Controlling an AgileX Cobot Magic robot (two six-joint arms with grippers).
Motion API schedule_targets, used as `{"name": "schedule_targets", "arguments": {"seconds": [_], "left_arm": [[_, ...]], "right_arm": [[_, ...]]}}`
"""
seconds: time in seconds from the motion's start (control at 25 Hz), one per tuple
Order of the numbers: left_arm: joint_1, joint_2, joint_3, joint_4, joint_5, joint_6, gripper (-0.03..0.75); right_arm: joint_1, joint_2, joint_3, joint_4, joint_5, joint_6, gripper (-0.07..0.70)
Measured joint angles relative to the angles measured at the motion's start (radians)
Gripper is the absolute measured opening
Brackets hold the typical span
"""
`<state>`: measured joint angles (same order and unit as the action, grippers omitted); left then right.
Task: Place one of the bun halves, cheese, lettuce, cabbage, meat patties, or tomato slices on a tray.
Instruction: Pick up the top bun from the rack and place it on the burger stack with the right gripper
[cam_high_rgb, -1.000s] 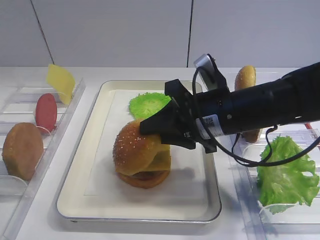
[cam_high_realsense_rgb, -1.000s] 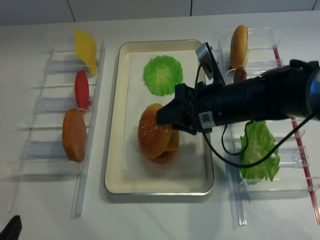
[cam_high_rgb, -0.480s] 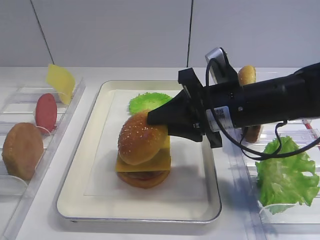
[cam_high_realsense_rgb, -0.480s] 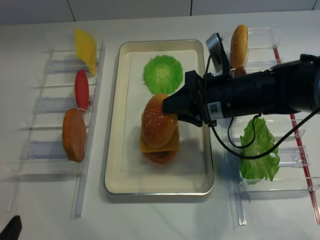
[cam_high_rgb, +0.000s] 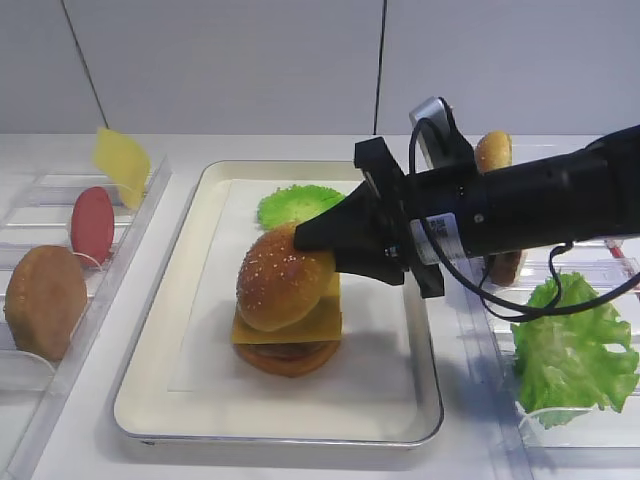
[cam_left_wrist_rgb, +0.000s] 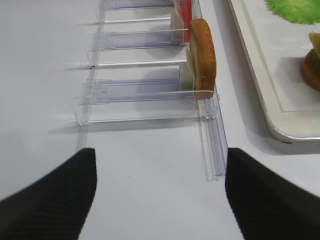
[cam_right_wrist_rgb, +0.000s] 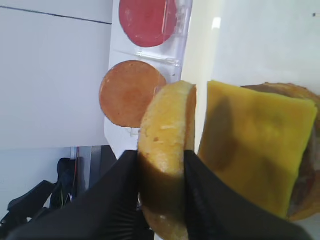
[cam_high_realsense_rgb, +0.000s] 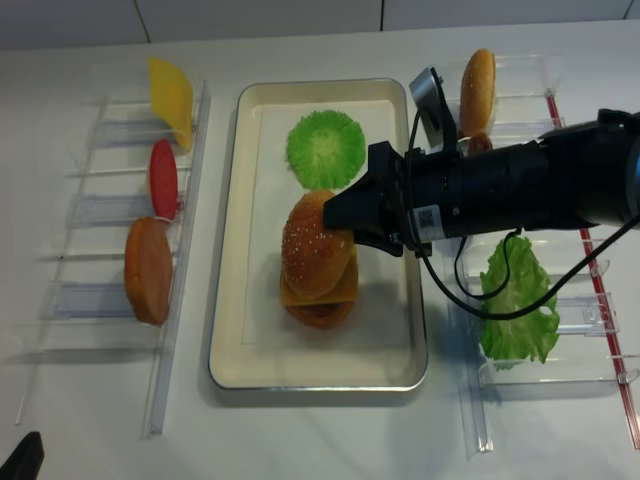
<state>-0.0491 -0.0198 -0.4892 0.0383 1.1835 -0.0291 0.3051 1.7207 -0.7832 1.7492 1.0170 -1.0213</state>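
Note:
My right gripper (cam_high_rgb: 328, 258) (cam_right_wrist_rgb: 161, 170) is shut on the edge of a sesame bun half (cam_high_rgb: 283, 288) (cam_high_realsense_rgb: 314, 250). It holds the bun tilted over a cheese slice (cam_high_rgb: 296, 326) (cam_right_wrist_rgb: 255, 150), with the bun's lower edge at the cheese. The cheese lies on a meat patty and a bottom bun (cam_high_rgb: 290, 358) in the middle of the silver tray (cam_high_rgb: 140, 400) (cam_high_realsense_rgb: 225, 300). A round green leaf (cam_high_rgb: 293, 205) lies at the tray's far end. My left gripper (cam_left_wrist_rgb: 160, 195) hangs open over bare table near the left rack, with nothing between its fingers.
The clear left rack (cam_high_rgb: 130, 250) holds a cheese slice (cam_high_rgb: 120, 165), a tomato slice (cam_high_rgb: 92, 225) and a smooth brown disc (cam_high_rgb: 45, 300) (cam_left_wrist_rgb: 202, 57). The right rack holds another bun (cam_high_rgb: 490, 155) and leafy lettuce (cam_high_rgb: 570, 350). My right arm stretches across the tray's right rim.
A second ago the bun leaned over the stack's left side. My right gripper has moved it to the right over the cheese, then held nearly still.

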Motion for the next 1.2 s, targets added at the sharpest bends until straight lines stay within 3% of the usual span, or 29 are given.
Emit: {"name": "schedule_targets", "arguments": {"seconds": [0.36, 0.6, 1.2], "left_arm": [[0.0, 0.0, 0.0, 0.0, 0.0, 0.0, 0.493], [0.0, 0.0, 0.0, 0.0, 0.0, 0.0, 0.493], [0.0, 0.0, 0.0, 0.0, 0.0, 0.0, 0.493]], "right_arm": [[0.008, 0.003, 0.0, 0.0, -0.036, 0.002, 0.23], [0.015, 0.036, -0.006, 0.0, -0.007, 0.003, 0.23], [0.016, 0.038, -0.006, 0.006, -0.032, -0.065, 0.23]]}}
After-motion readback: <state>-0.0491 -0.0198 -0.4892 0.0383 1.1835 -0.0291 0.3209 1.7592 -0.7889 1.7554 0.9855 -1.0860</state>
